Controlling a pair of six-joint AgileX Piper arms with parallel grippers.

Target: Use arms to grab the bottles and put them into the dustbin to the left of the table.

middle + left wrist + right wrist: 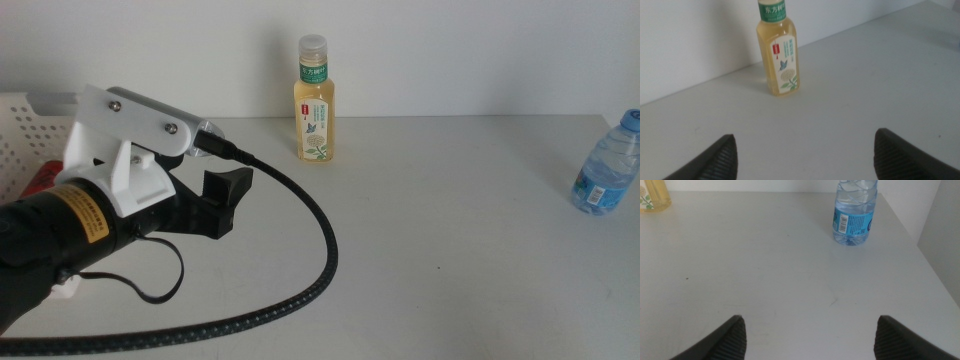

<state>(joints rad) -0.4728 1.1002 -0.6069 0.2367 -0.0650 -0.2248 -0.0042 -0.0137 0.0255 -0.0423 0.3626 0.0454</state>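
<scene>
The left arm (pixel 60 225) reaches in from the left side of the middle view, its white camera bracket (pixel 130 125) on top and a braided cable (pixel 300 260) looping behind. The left gripper (pixel 805 155) holds its jaws wide apart. The right gripper (pixel 810 337) is likewise spread wide and grips nothing.

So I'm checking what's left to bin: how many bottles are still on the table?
2. The tea bottle stands at the table's back middle; the water bottle stands near the right edge. The arm may hide others.

Bare table (pixel 450 230) lies open between tea bottle (pixel 315 100) and water bottle (pixel 605 165).
</scene>
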